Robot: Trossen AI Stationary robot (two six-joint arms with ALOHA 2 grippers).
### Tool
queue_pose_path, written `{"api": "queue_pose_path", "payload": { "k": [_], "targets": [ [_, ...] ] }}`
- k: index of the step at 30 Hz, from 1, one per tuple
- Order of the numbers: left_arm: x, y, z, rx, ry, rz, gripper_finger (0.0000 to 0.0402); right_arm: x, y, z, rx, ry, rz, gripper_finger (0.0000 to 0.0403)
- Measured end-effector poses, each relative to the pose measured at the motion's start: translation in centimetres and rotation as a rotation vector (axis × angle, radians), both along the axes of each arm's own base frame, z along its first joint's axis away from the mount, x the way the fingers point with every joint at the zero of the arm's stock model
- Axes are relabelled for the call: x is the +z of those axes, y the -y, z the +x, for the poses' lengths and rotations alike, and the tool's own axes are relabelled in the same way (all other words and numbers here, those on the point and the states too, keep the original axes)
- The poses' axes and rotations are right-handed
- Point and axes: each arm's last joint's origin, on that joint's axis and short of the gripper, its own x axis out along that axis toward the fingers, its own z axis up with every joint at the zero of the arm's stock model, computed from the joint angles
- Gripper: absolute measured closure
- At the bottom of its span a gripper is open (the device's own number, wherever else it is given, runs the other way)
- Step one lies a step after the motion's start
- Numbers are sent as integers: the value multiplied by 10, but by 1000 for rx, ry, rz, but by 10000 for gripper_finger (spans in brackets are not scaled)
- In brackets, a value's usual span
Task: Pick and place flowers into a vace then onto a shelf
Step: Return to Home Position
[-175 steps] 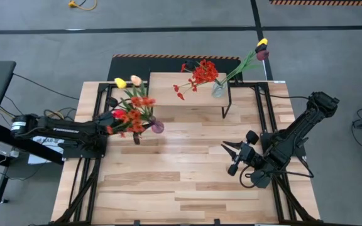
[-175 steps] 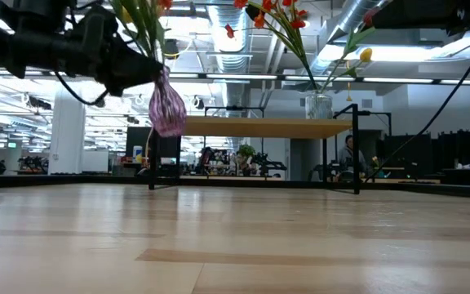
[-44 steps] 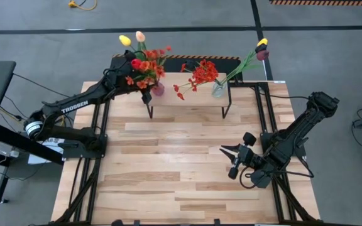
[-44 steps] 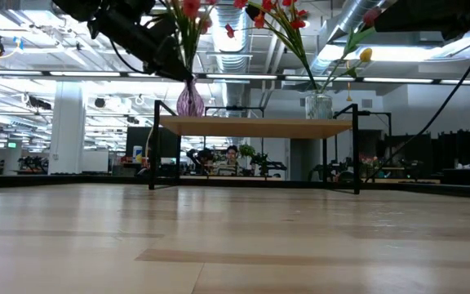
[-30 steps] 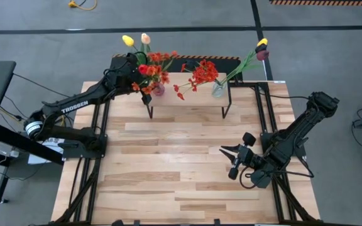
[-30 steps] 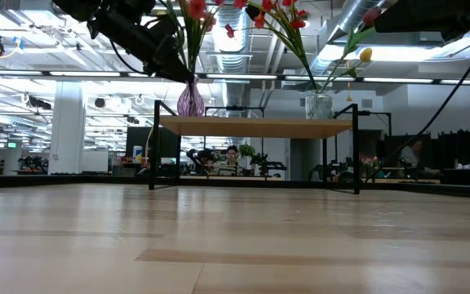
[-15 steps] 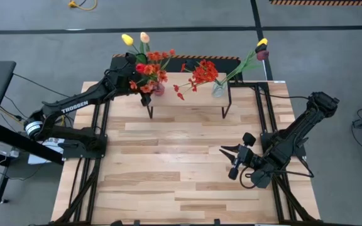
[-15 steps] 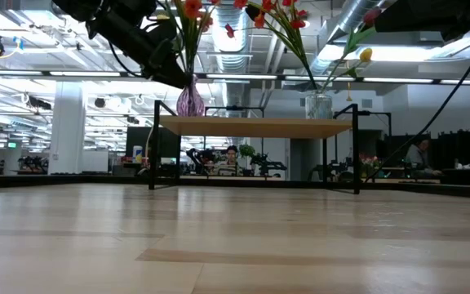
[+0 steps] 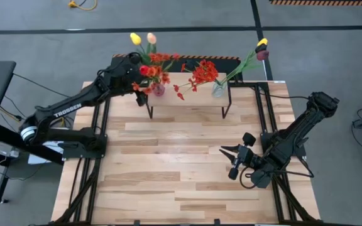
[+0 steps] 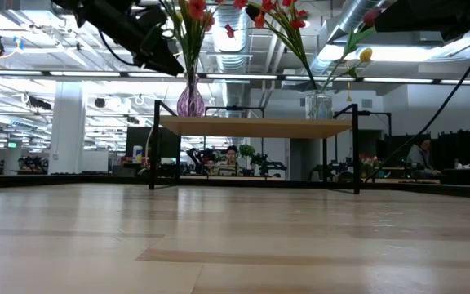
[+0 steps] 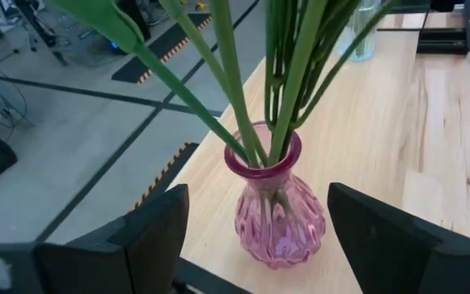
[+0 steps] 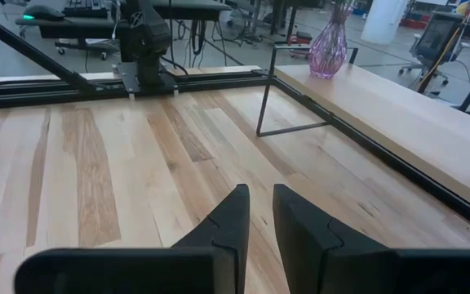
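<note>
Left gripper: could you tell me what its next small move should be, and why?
Probably draw the left gripper straight back, open: the purple vase stands on the shelf, and the fingers flank it without touching. The right gripper waits over the table.

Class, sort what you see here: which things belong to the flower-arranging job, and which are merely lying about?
Job: flowers; purple vase; clear vase; shelf under both vases; left gripper, open either side of the purple vase.

Lying about: plank table; right gripper, waiting over the table; yellow cable on the floor.
</note>
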Motion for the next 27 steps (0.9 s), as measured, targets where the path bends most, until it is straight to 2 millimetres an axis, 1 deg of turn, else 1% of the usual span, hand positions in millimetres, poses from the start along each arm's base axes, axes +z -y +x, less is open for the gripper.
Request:
{"api": "queue_pose_path", "payload": {
  "k": [11,15,20,23,25,27],
  "targets": [
    [4,9,-13,24,-32,-15,118,0,0,0,4,-3,3,351],
    [7,16,-22,28,-47,-34,118,0,0,0,5,-3,4,351],
    [13,30,-39,49,-31,-89,118,0,0,0,6,-5,-1,351],
    [17,40,-49,47,23,-178,118,0,0,0,6,-6,-5,351],
    [20,48,-56,2,68,-235,118,0,0,0,13,-19,-28,351],
    [20,58,-61,-102,133,-262,118,0,0,0,40,-49,-67,351]
  ]
}}
